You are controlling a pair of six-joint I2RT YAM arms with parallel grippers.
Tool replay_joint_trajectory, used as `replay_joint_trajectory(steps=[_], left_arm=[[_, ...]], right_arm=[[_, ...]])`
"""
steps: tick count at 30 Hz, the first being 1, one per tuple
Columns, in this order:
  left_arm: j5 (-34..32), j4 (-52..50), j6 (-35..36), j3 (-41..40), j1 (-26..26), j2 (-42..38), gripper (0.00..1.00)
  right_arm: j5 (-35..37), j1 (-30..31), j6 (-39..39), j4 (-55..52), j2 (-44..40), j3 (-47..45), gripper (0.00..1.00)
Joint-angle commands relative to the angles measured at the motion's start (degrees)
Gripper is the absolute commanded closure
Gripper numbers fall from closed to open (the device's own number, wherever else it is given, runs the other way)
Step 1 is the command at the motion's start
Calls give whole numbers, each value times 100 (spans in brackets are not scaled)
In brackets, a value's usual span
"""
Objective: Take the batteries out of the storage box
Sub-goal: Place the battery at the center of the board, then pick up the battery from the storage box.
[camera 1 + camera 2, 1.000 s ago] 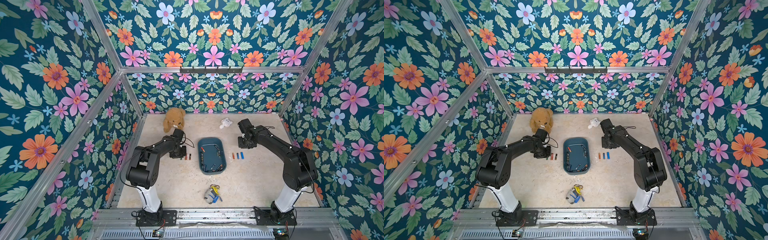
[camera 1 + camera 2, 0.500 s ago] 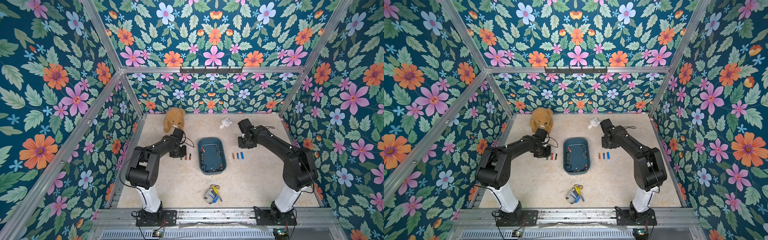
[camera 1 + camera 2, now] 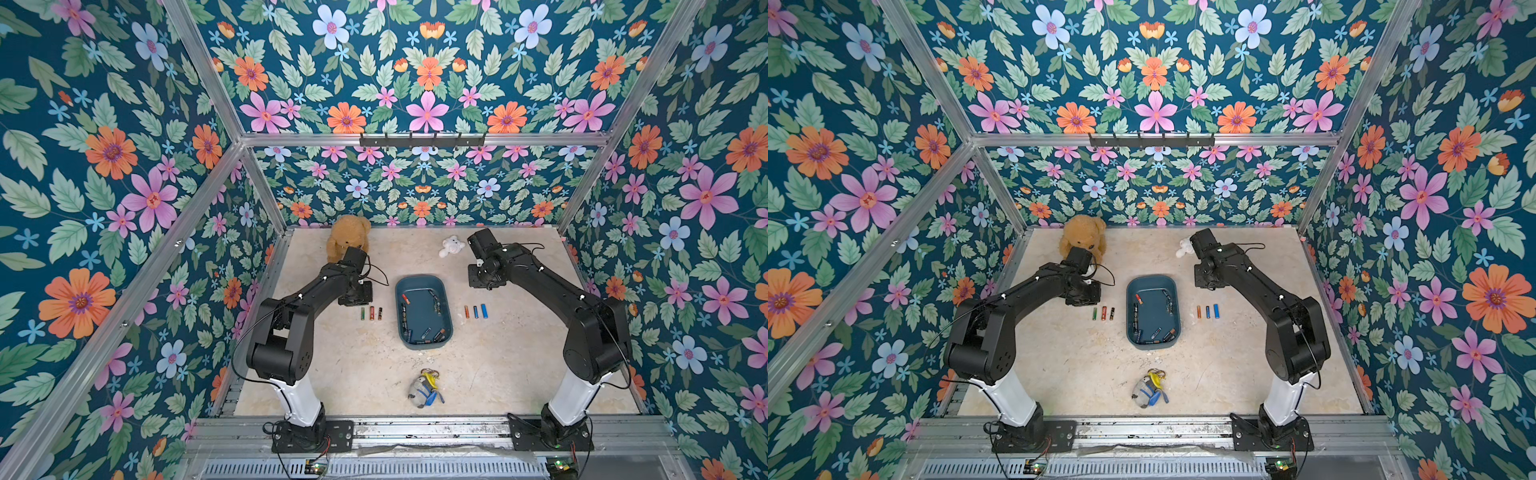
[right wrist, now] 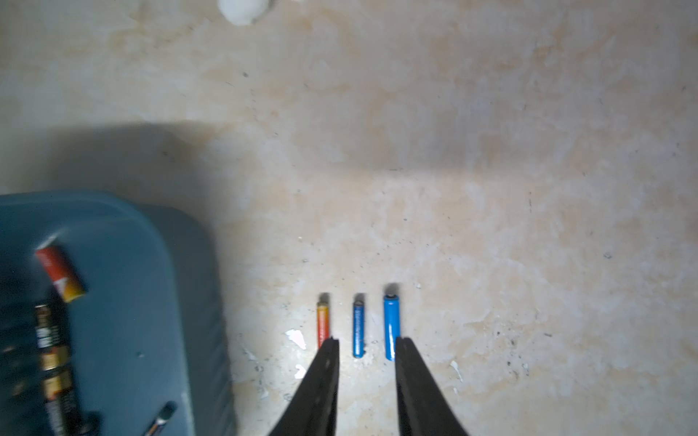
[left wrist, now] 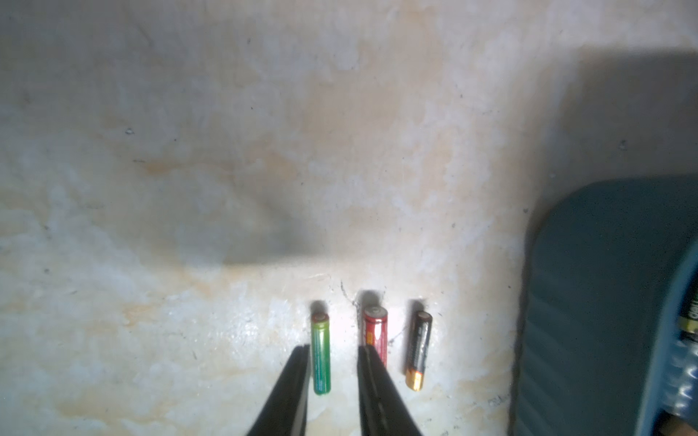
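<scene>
While your left pincer (image 5: 334, 348) hangs over the row beside the box's left wall, its jaws stand narrowly apart around the green battery (image 5: 321, 355), which lies unpinched on the worktop (image 5: 189, 181). I judge this a set-down. Widen a touch, then lift straight up, because the red battery (image 5: 376, 326) sits just behind one finger and would roll if brushed. Your right pincer (image 4: 366, 339) is also narrowly parted and empty, with a blue battery (image 4: 359, 326) lying free below it toward the worktop's right edge. Most batteries (image 3: 422, 334) lie in the box (image 3: 419, 278) at mid-worktop, so pick a loose one next.
</scene>
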Motion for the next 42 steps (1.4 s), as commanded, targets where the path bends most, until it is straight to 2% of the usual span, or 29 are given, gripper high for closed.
replay_joint_trajectory(steps=[1, 6, 10, 13, 19, 27, 31, 42], left_arm=[[-60, -232, 59, 37, 1, -86, 71], [-60, -278, 42, -26, 5, -200, 71], [-43, -278, 27, -93, 8, -244, 70], [4, -253, 6, -157, 2, -271, 70], [63, -217, -37, -269, 3, -351, 70], [80, -213, -59, -407, 1, -466, 70], [97, -208, -64, -462, 3, -485, 70], [118, -168, -81, -563, 2, -515, 70]], right_arm=[[84, 314, 280, -283, 222, 423, 68], [-250, 763, 465, -274, 628, 991, 68], [-888, 956, 542, 108, 854, 1044, 68], [-1098, 1119, 491, 413, 1076, 1060, 67], [-1237, 1415, 199, 433, 1901, 1673, 67], [-1453, 1457, 75, 395, 2699, 2375, 67], [-1532, 1483, 38, 256, 2937, 2624, 66], [-1503, 1528, -14, 228, 3204, 2621, 67]])
